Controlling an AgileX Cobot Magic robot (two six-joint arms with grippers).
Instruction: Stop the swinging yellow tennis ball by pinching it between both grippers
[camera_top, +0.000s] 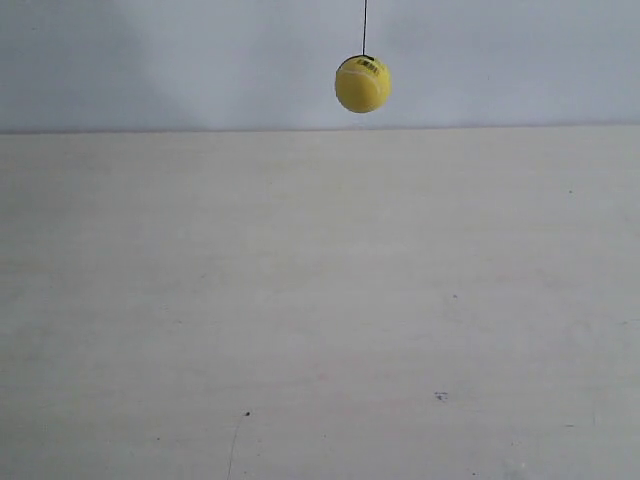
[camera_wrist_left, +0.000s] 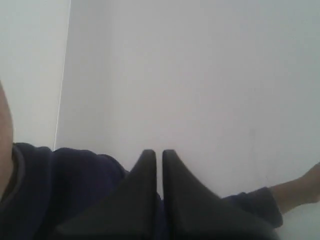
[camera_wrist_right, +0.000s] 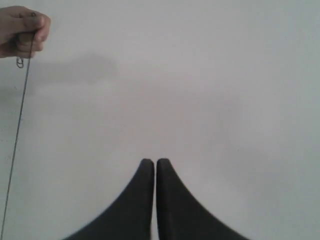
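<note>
Facing a pale wall (camera_wrist_left: 200, 75) with a person's dark blue sleeve (camera_wrist_left: 65, 185) beyond it, the black pointed two-finger left gripper (camera_wrist_left: 159, 154) has its fingers closed together on nothing; the small bright yellow fuzzy tennis ball (camera_top: 362, 84) hangs on a thin dark string (camera_top: 364, 27) above the pale wooden table (camera_top: 300, 300); the matching right gripper (camera_wrist_right: 155, 162) is likewise closed and empty, a bare hand (camera_wrist_right: 22, 30) beyond it pinching the string
</note>
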